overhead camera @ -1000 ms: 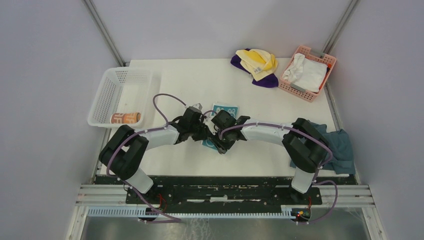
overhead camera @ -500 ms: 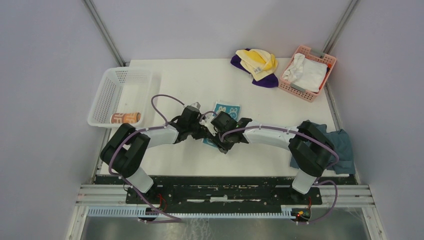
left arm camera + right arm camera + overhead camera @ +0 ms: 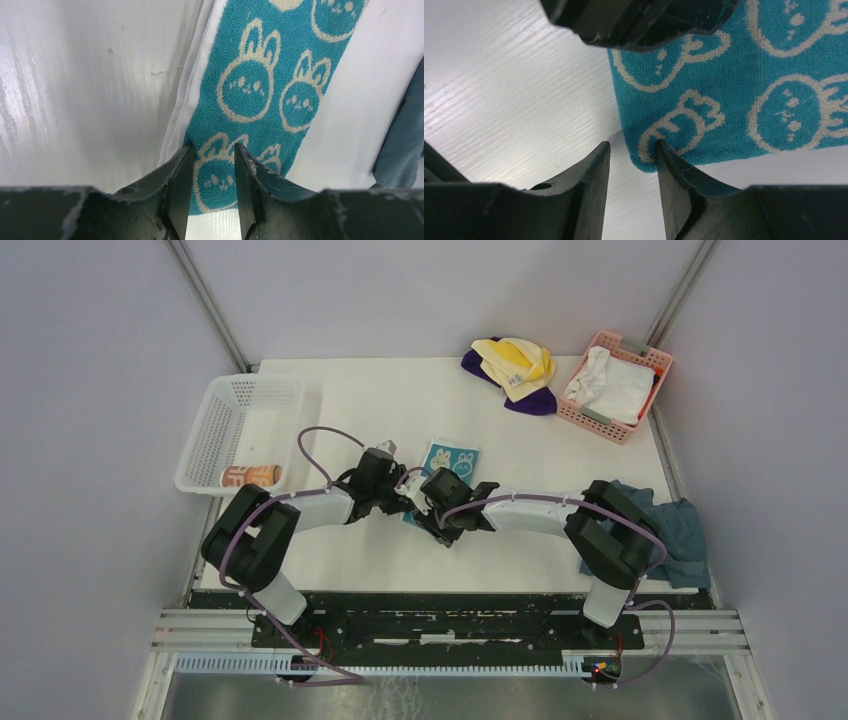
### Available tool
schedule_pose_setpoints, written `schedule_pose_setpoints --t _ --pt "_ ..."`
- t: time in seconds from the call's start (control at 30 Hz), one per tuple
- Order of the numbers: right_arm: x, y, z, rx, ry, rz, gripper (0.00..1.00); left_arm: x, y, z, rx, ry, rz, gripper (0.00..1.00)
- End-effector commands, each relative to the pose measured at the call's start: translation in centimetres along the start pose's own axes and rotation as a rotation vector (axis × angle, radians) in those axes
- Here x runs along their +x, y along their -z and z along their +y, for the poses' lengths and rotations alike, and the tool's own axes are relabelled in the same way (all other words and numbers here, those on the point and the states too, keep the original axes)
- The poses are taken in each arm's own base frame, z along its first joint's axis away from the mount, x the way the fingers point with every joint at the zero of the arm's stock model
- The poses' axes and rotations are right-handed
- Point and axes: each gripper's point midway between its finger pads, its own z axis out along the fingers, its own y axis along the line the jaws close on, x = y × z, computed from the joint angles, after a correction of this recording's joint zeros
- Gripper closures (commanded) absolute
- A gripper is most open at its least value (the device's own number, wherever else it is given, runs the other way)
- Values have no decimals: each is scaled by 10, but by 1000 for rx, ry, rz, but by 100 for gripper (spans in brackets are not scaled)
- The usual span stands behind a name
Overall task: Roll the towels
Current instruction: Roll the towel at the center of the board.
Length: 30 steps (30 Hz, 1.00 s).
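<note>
The teal towel with white rabbit faces (image 3: pixel 448 461) lies folded into a narrow strip mid-table. My left gripper (image 3: pixel 404 493) is open, its jaws over the strip's near end (image 3: pixel 260 90), with terry showing between them. My right gripper (image 3: pixel 428 508) is open at the towel's near corner (image 3: pixel 744 95); its right finger (image 3: pixel 674 170) touches the corner and its left finger stands on bare table. A pale yellow towel (image 3: pixel 514 361) lies crumpled on a deep purple one (image 3: pixel 533 403) at the back. A rolled peach-orange towel (image 3: pixel 250 476) lies in the white basket (image 3: pixel 215 425).
A pink basket (image 3: pixel 640 355) at the back right holds a white cloth (image 3: pixel 612 388). A dull blue-grey cloth (image 3: pixel 682 528) lies at the right edge beside the right arm. The left gripper's body (image 3: pixel 639 20) hangs close above the right gripper.
The left gripper has shifted slightly farther back over the towel's near end. The teal towel has shifted slightly farther back.
</note>
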Motion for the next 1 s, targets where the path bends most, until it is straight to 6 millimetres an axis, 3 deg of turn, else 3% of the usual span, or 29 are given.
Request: schedule_pose_setpoints --t 0.0,0.2,0.33,0.53,0.83,0.97 --pt "10 -15 -9 52 34 29 53 14 -5 46 -150 -51 52 56" --pt "20 -27 -7 46 39 78 58 11 -6 53 -155 -10 53 55" --pt "15 -28 -1 15 28 71 75 -2 5 52 -140 61 -5 51" --pt "-6 -28 21 -101 -36 19 100 -23 36 50 -163 193 -146 38" --pt "-52 -13 37 -234 -195 -74 100 -26 98 70 -236 363 -316 29" --pt "-60 -12 40 -255 -221 -83 100 -9 99 67 -180 447 -285 29"
